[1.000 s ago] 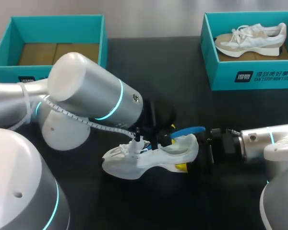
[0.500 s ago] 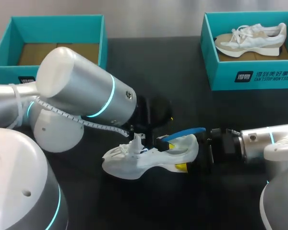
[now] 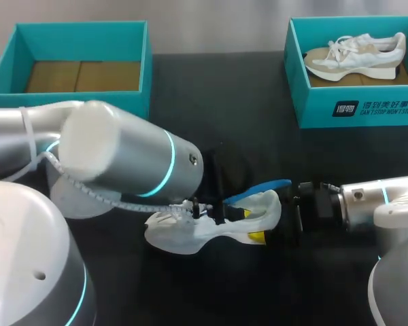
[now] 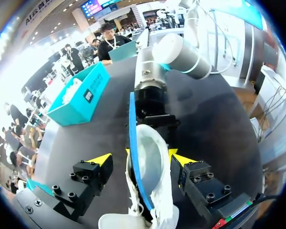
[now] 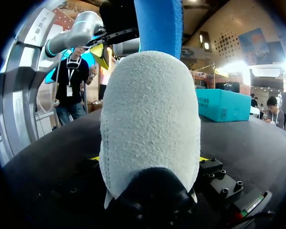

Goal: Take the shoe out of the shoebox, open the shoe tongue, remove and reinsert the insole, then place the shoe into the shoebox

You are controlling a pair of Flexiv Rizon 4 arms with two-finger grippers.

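**Teal boxes, a white shoe, one strip of blue**

The shoe (image 3: 211, 227) on the table is white, its heel finely pebbled, and its insole (image 3: 262, 188) is bright blue. Both shoeboxes are teal. The far-left shoebox (image 3: 81, 42) has a brown cardboard floor, and the far-right shoebox (image 3: 353, 109) carries white print. The second shoe (image 3: 357, 56), inside the right box, is white and beige. The table (image 3: 245, 129) is black. The left arm (image 3: 122, 156) and right arm (image 3: 381, 197) are silver with cyan rings. The left gripper (image 4: 140, 161) and right gripper (image 5: 148, 158) are black with yellow tips.

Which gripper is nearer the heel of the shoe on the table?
Right. The right gripper clamps the shoe at its heel; the left gripper hangs over its opening, further forward.
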